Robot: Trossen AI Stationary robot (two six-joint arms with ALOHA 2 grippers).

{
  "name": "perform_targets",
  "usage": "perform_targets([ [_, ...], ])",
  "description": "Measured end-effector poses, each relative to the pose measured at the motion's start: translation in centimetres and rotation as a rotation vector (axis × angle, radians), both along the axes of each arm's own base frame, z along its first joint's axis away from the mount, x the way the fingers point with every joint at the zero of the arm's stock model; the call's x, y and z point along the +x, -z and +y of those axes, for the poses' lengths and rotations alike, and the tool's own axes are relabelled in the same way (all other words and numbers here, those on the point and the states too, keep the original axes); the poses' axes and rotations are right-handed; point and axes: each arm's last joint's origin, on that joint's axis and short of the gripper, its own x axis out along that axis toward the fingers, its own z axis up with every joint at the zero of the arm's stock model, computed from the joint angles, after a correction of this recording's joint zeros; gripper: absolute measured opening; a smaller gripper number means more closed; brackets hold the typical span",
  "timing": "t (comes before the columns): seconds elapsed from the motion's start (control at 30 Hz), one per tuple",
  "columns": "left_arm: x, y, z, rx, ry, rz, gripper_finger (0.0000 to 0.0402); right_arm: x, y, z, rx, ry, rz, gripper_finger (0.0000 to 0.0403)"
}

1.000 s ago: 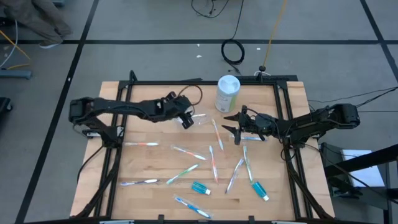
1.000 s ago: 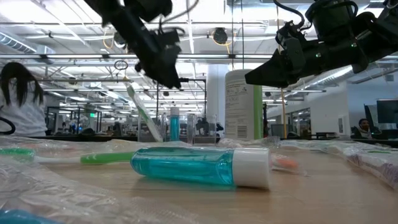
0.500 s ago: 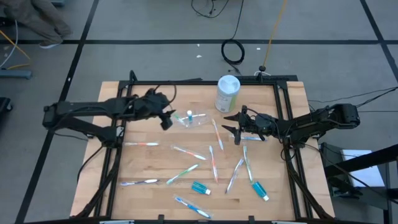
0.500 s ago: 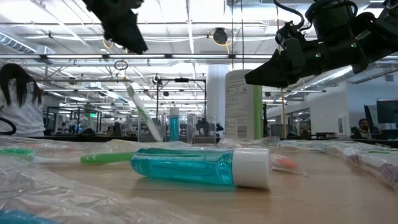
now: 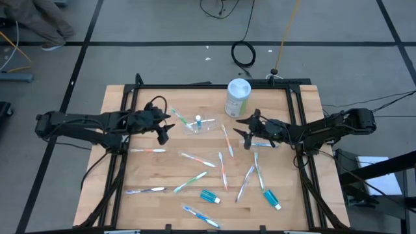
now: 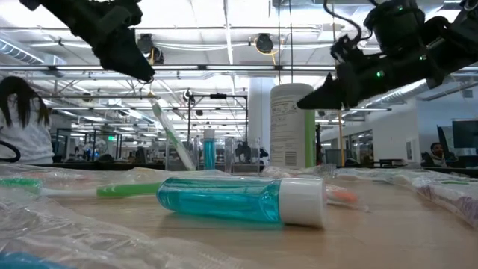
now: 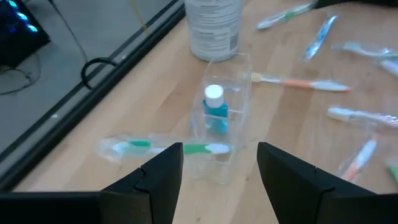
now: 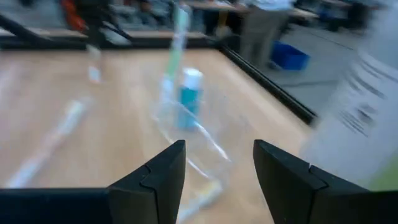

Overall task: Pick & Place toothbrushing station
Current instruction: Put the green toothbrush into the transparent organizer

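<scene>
A small clear cup (image 5: 203,125) stands upright on the wooden table, left of the table's middle and toward the far edge. It holds a blue toothpaste tube (image 7: 215,112) and a green-handled toothbrush (image 7: 166,148) that leans on its rim. My left gripper (image 5: 162,133) is open and empty, left of the cup and above the table; the left wrist view shows it as well (image 7: 219,149). My right gripper (image 5: 242,133) is open and empty, right of the cup, facing it (image 8: 217,146). Several wrapped toothbrushes (image 5: 224,168) and two toothpaste tubes (image 5: 209,196) (image 5: 271,198) lie flat on the table.
A tall white-and-green canister (image 5: 238,97) stands at the far edge, between the cup and my right gripper. A black frame (image 5: 195,85) runs round the tabletop. In the low view, people show in the room behind the table (image 6: 19,119).
My left gripper has drawn back from the cup toward the table's left edge, and the cup, with the tube and the toothbrush in it, stays standing where it was.
</scene>
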Motion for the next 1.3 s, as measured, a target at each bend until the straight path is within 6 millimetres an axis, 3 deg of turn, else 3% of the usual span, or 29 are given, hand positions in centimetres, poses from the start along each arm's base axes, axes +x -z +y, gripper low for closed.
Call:
perform_targets([
  [0.23, -0.3, 0.4, 0.0, -0.018, -0.002, -0.033, 0.0214, -1.1, 1.7, -1.2, 0.097, 0.111, 0.236, 0.0180],
  [0.57, 0.2, -0.5, -0.2, 0.033, 0.054, -0.114, 0.0214, -1.3, -1.3, -2.3, 0.233, 0.237, 0.544, 0.0180],
  [0.83, 0.2, -0.5, -0.2, 0.060, 0.070, -0.099, 0.0214, -3.5, -0.5, -2.1, 0.382, 0.384, 0.770, 0.0180],
  [1.13, 0.1, -0.5, -0.2, 0.075, 0.079, -0.089, 0.0214, -3.6, -0.3, -2.0, 0.395, 0.372, 0.795, 0.0180],
  [1.3, 0.1, -0.5, -0.2, 0.075, 0.079, -0.089, 0.0214, -3.7, -0.2, -3.1, 0.358, 0.407, 0.801, 0.0180],
])
